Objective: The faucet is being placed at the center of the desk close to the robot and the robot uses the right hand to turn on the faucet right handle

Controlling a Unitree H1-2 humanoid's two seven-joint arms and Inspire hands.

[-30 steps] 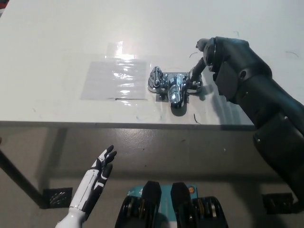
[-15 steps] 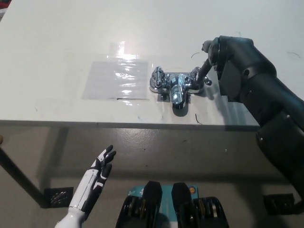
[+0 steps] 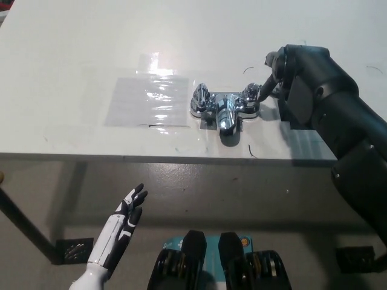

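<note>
At the worktop's near edge, roughly centre: chrome faucet with spout pointing toward the edge, glossy clear sheet just beside it on the left. Black right hand right up against the faucet's right handle, reaching in from the right; gripping or merely touching, cannot tell. White left hand low, below the worktop edge, released, fingers spread, holding nothing.
</note>
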